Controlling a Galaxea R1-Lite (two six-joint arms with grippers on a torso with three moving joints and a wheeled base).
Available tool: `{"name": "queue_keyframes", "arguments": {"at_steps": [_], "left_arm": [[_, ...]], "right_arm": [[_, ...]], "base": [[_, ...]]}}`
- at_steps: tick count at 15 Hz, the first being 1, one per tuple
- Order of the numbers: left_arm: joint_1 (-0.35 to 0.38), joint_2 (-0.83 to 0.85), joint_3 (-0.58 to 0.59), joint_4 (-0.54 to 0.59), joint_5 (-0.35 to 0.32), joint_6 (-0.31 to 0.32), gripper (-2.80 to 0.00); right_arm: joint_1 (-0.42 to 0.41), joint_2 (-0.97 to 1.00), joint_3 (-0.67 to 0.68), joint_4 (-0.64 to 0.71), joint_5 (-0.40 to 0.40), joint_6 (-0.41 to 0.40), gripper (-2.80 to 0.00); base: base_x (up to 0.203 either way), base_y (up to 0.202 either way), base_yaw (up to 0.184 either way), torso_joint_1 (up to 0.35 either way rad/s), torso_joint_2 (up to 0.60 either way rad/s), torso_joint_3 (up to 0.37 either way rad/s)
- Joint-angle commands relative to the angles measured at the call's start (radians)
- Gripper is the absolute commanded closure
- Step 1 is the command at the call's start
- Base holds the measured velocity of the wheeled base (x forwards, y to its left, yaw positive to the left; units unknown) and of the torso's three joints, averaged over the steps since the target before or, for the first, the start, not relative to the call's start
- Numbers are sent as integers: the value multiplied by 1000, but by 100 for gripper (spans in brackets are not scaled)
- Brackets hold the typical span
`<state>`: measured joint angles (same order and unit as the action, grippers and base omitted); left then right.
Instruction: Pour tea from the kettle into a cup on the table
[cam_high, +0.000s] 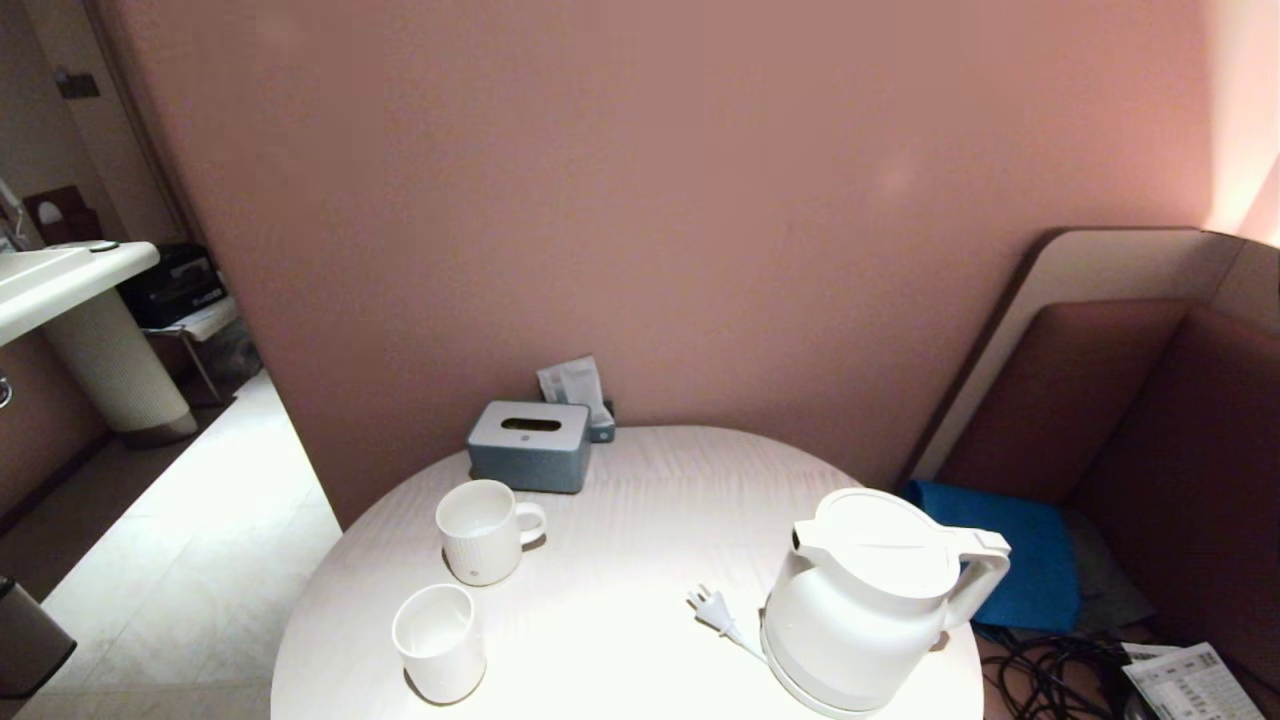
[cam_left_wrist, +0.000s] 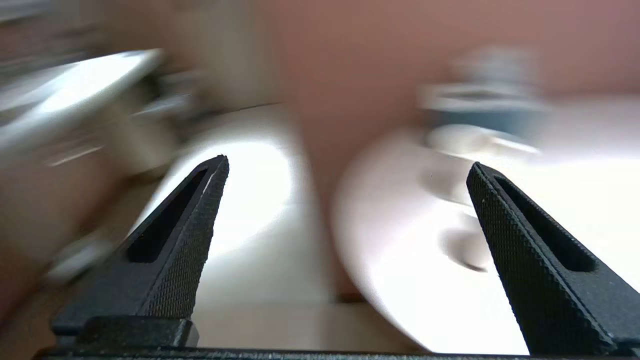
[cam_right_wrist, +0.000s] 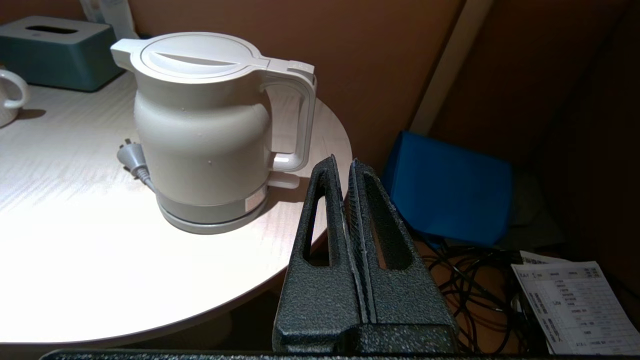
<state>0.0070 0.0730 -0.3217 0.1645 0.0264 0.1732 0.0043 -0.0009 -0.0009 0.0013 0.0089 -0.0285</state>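
A large white plastic kettle (cam_high: 860, 600) stands upright on its round base at the right-hand edge of the round white table (cam_high: 620, 610), its flat lid closed, short spout facing the table's middle and loop handle turned outward toward the blue cushion (cam_high: 1010, 555). Its white plug (cam_high: 706, 603) lies on the tabletop just beside the base. Across the table, well apart from the kettle, the small plain white cup (cam_high: 439, 642) sits near the front-left edge, with a ribbed white mug (cam_high: 484, 530) just behind it and a grey-blue tissue box (cam_high: 529, 446) near the wall. The right gripper (cam_right_wrist: 346, 167), fingers pressed together and holding nothing, hangs off the table's edge near the kettle's handle. The left gripper (cam_left_wrist: 347, 167), fingers spread wide and empty, is off the table's left side, its view blurred.
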Motion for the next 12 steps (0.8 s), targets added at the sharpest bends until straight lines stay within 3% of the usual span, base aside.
{"name": "queue_keyframes", "arguments": {"at_steps": [1, 2, 6, 8, 12], "left_arm": [[-1, -48, 87, -5, -121, -3, -280], [-1, -63, 126, -16, -154, -3, -280], [-1, -71, 260, -129, -166, -13, -280], [-1, -71, 263, -127, -166, -67, -280], [-1, -71, 274, -126, -118, -109, -280]], "right_arm": [[0, 1, 1, 0, 0, -1, 0], [0, 1, -1, 0, 0, -1, 0], [0, 1, 1, 0, 0, -1, 0], [0, 1, -1, 0, 0, -1, 0], [0, 1, 0, 0, 0, -1, 0]], "base": [[0, 0, 0, 0, 0, 0], [0, 0, 0, 0, 0, 0], [0, 0, 0, 0, 0, 0], [0, 0, 0, 0, 0, 0], [0, 0, 0, 0, 0, 0]]}}
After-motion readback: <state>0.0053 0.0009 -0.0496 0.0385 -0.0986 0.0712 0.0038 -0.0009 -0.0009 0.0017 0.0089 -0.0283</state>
